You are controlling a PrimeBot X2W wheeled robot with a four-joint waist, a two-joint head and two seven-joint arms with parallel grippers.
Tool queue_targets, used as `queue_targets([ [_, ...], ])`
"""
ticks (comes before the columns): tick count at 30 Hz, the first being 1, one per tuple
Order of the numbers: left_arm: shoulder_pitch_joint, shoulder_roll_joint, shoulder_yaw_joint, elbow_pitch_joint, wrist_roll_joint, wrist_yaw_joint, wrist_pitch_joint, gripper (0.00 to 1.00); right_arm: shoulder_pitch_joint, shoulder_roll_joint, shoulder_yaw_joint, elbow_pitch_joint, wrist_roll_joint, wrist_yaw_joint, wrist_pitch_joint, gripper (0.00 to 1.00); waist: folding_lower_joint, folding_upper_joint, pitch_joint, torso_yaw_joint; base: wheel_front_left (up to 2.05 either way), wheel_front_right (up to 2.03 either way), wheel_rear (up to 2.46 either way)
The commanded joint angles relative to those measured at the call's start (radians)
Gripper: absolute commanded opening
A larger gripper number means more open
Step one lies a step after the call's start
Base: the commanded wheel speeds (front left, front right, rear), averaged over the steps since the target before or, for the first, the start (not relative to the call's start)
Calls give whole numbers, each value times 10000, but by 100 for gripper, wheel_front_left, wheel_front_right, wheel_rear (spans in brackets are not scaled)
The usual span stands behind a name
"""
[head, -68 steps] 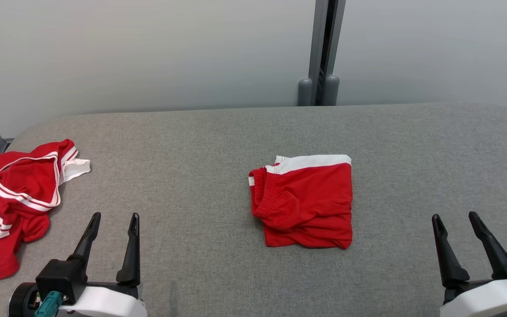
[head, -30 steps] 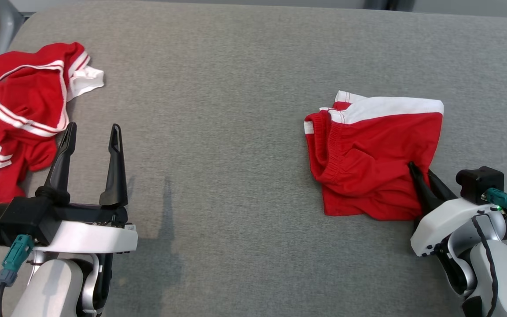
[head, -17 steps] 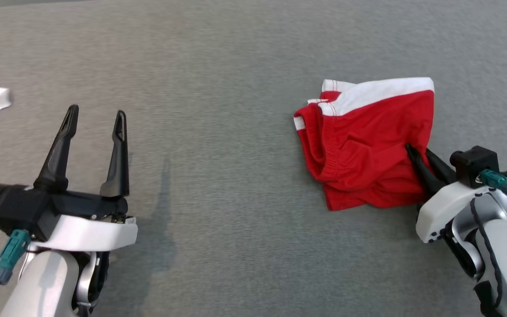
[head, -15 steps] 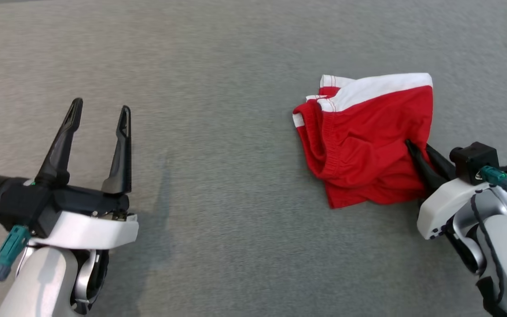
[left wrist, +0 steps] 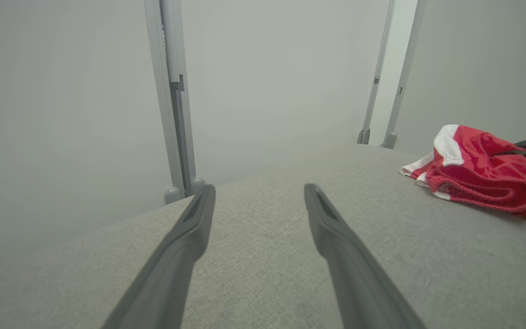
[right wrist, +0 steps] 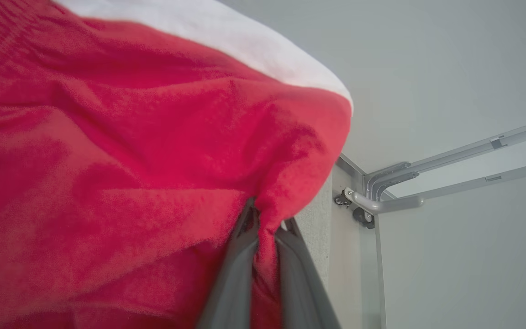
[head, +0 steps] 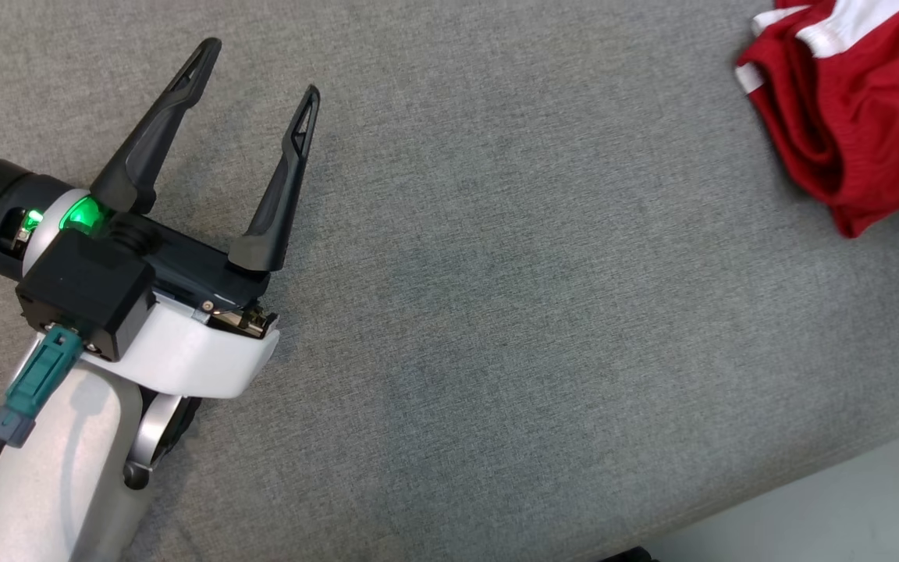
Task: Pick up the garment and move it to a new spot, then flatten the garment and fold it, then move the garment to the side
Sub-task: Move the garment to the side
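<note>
Head cam's swung round since a moment ago, so my left end effector (head: 261, 68) now sits big and close, jaws wide, holding nothing. Past it, grey tabletop (head: 496, 312). Well off to its right lies the folded red garment (head: 855, 101), edge pinched tight in the right end effector (right wrist: 267, 224). Looks like the last step, shifting it aside. Next: let go.

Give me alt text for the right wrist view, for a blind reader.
The right claw is pinched shut on a fold of a red garment, which takes up most of the picture. A white band runs along its upper edge; a sliver of grey table and a metal frame show at right.
</note>
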Motion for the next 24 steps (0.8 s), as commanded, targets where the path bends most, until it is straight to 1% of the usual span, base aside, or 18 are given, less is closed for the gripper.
queue_targets([
  [1,-158,46,23,-55,39,-49,-5,100,-148,2,-45,47,-18,-6,-88,0,-1,-1,125,31,0,0,0],
  [4,-256,54,-11,-131,61,-43,10,100,-513,-61,-129,635,-86,-6,-145,0,-1,-1,232,102,0,0,0],
  [5,-311,38,-35,-130,59,-37,-9,100,-778,-137,-245,1017,-176,-6,-164,0,-1,-1,257,188,0,0,0],
  [7,-345,27,-52,-91,39,-31,-24,100,-830,-26,-342,1424,-198,-6,-186,0,-1,-1,264,247,0,0,0],
  [8,-349,12,-75,-69,43,2,-27,100,-925,53,-489,1840,-160,-6,-216,8,-1,-1,264,282,0,0,0],
  [9,-321,11,-55,-27,37,48,-27,100,-1037,225,-632,2101,-207,-6,-247,88,-1,-1,227,286,0,0,0],
  [10,-295,16,-44,-2,20,80,-33,100,-1036,300,-709,2250,-218,-6,-250,100,-1,-1,197,286,0,0,0],
  [13,-191,24,-10,57,-49,146,-67,100,-951,490,-960,2501,-268,-6,-297,100,-1,-1,79,271,0,0,0],
  [14,-35,-21,43,151,-112,249,-123,100,-722,629,-1386,2710,-282,-6,-317,100,-1,-1,-142,254,0,0,0],
  [16,100,-51,96,234,-191,318,-184,100,-595,716,-1825,2597,-251,-6,-321,100,-1,-1,-325,253,0,0,0],
  [17,175,-69,123,282,-221,368,-207,100,-495,766,-2124,2452,-211,-6,-323,100,-1,-1,-431,253,0,0,0],
  [19,371,-96,199,377,-292,495,-290,100,-137,1065,-2768,2043,-96,-6,-316,100,-1,-1,-688,254,0,0,0],
  [21,587,-151,253,503,-478,526,-344,100,286,1291,-3423,1539,-20,-6,-318,100,-1,-1,-983,294,0,0,0],
  [24,975,-207,461,673,-718,704,-525,100,1087,1802,-4290,694,-52,-5,-318,100,-1,-1,-1466,413,0,0,0],
])
